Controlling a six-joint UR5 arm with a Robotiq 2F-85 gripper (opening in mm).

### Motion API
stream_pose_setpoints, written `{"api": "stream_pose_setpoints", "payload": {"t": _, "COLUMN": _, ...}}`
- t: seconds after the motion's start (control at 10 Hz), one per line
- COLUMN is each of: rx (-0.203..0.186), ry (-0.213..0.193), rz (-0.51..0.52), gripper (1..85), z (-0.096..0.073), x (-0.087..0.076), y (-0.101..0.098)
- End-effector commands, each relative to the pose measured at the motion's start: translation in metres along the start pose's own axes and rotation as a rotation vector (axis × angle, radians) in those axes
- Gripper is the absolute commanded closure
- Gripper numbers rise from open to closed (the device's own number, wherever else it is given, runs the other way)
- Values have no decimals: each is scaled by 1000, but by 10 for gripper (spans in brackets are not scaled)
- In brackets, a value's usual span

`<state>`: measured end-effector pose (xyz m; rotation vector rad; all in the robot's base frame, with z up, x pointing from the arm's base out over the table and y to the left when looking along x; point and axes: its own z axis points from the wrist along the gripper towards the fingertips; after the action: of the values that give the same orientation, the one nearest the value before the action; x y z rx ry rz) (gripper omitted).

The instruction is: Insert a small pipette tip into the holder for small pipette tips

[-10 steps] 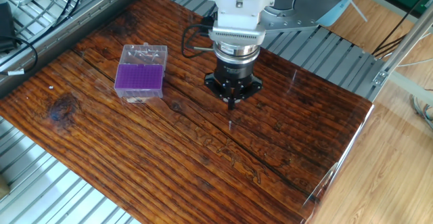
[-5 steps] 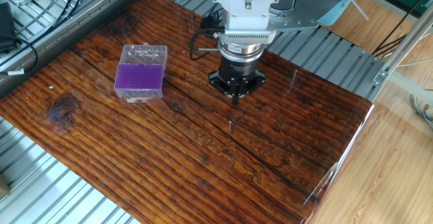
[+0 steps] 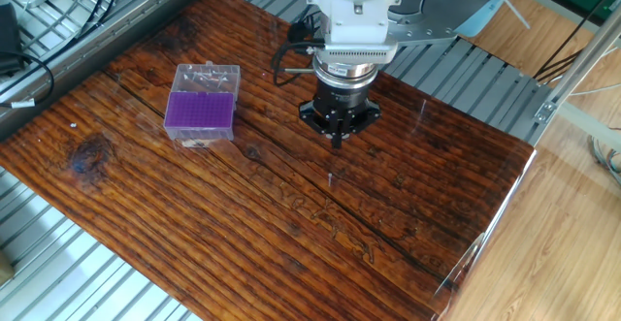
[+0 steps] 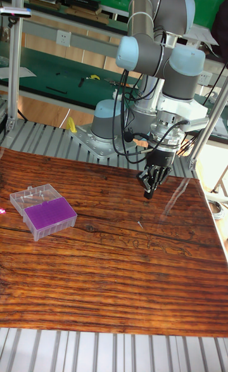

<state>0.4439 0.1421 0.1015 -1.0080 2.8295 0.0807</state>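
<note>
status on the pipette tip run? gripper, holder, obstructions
Gripper above the table, pointing down, apart from the holder; jaws closed, no tip held. Holder for small pipette tips on the table, lid open. Nothing between them.

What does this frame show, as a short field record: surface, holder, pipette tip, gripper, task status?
surface: dark wooden table
holder: holder for small pipette tips, clear box with purple grid, lid open, standing apart from the arm
pipette tip: small thin object lying on the wood below the gripper, too small to identify surely
gripper: gripper pointing down above the table, fingers close together; nothing held
task status: insertion not yet done
</note>
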Motion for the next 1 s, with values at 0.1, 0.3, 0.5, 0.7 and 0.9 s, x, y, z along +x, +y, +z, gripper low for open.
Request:
{"api": "stream_pose_setpoints", "payload": {"t": 0.1, "rx": -21, "ry": -35, "rz": 29, "gripper": 847, "z": -2, "x": -9, "y": 5}}
{"api": "stream_pose_setpoints", "payload": {"t": 0.3, "rx": -17, "ry": -45, "rz": 44, "gripper": 847, "z": -2, "x": -12, "y": 4}}
{"api": "stream_pose_setpoints", "payload": {"t": 0.5, "rx": -6, "ry": -72, "rz": 63, "gripper": 847, "z": -2, "x": -19, "y": 1}}
{"api": "stream_pose_setpoints", "payload": {"t": 0.7, "rx": 7, "ry": -85, "rz": 78, "gripper": 847, "z": -2, "x": -22, "y": -3}}
{"api": "stream_pose_setpoints", "payload": {"t": 0.9, "rx": 25, "ry": -82, "rz": 68, "gripper": 847, "z": 2, "x": -21, "y": -7}}
